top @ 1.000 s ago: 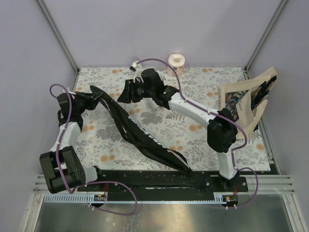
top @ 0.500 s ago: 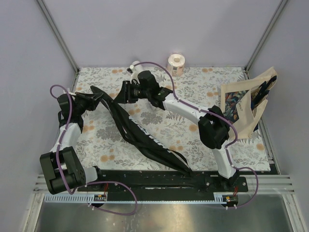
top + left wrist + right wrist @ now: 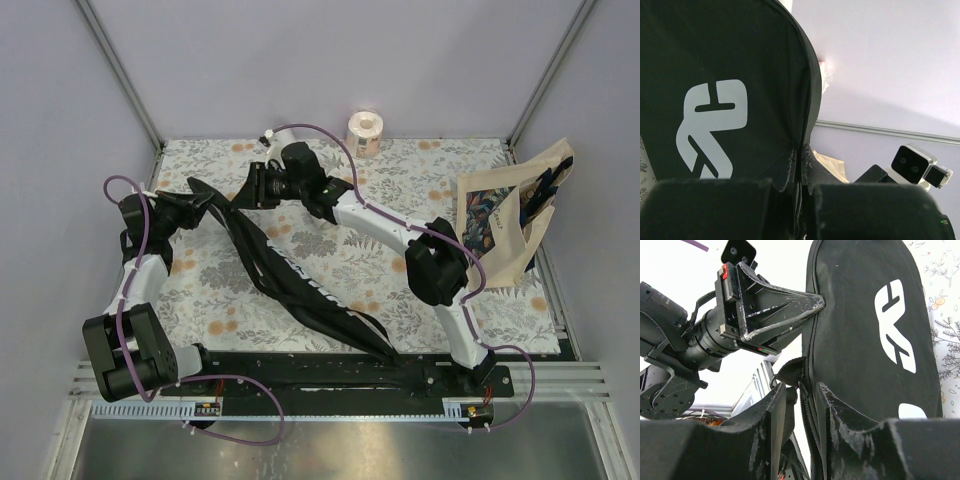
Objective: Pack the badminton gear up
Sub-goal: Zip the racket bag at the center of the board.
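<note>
**Both arms at the wide end of the racket bag**

The long black racket bag (image 3: 290, 280) runs slantwise over the flowered counter (image 3: 420, 290), its narrow end down by the arm bases and its wide end up at the far left. That wide end stands on edge, white logo showing.

The left end effector (image 3: 197, 205) is clenched on the bag's rim there, with the seam pinched between its fingers.

The right end effector (image 3: 244, 194) reaches in from the other side, just beside the left one. Its fingers (image 3: 777, 410) stand on either side of the zipped edge, close in, with a small fabric loop between them. I cannot tell whether they are pressing on it.

A beige printed tote bag (image 3: 505, 225) slumps at the right edge, well apart. A small pinkish paper roll (image 3: 365, 127) sits against the back wall.
</note>
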`<state>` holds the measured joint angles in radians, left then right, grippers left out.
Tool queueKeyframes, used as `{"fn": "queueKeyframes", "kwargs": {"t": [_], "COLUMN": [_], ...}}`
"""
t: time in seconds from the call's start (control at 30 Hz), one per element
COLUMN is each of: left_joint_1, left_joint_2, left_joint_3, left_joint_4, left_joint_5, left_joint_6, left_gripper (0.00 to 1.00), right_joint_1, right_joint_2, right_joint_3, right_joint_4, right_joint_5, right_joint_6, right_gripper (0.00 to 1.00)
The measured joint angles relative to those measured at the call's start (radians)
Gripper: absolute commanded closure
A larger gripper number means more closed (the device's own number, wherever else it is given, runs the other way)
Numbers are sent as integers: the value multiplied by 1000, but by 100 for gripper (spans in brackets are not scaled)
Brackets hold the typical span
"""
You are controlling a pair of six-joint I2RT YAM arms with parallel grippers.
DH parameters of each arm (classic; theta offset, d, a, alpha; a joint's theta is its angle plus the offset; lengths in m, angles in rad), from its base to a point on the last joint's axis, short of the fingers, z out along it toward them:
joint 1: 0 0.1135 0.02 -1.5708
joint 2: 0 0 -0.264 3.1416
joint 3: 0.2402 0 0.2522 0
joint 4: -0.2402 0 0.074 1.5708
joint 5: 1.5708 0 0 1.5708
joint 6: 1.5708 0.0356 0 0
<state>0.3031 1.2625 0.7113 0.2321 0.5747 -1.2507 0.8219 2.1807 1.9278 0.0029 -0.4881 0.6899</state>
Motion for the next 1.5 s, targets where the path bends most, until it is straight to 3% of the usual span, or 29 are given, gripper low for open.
{"fn": "queueKeyframes", "kwargs": {"t": [1.23, 1.33, 1.4, 1.5], "left_joint_1": [-1, -1, -2, -1], "left_joint_2": [0, 0, 0, 0], "left_joint_3": [0, 0, 0, 0], "left_joint_4": [-1, -2, -2, -2], "left_joint_5": [2, 2, 2, 1], "left_joint_6": [-8, -8, -8, -7], "left_gripper": [100, 100, 100, 100], "right_joint_1": [16, 17, 18, 19], "right_joint_2": [9, 9, 9, 8], "right_joint_3": [-11, -16, -19, -23], "right_joint_4": [0, 1, 1, 2], "right_joint_5": [36, 42, 46, 50], "right_joint_6": [-1, -3, -5, -8], "right_gripper": [69, 80, 97, 100]}}
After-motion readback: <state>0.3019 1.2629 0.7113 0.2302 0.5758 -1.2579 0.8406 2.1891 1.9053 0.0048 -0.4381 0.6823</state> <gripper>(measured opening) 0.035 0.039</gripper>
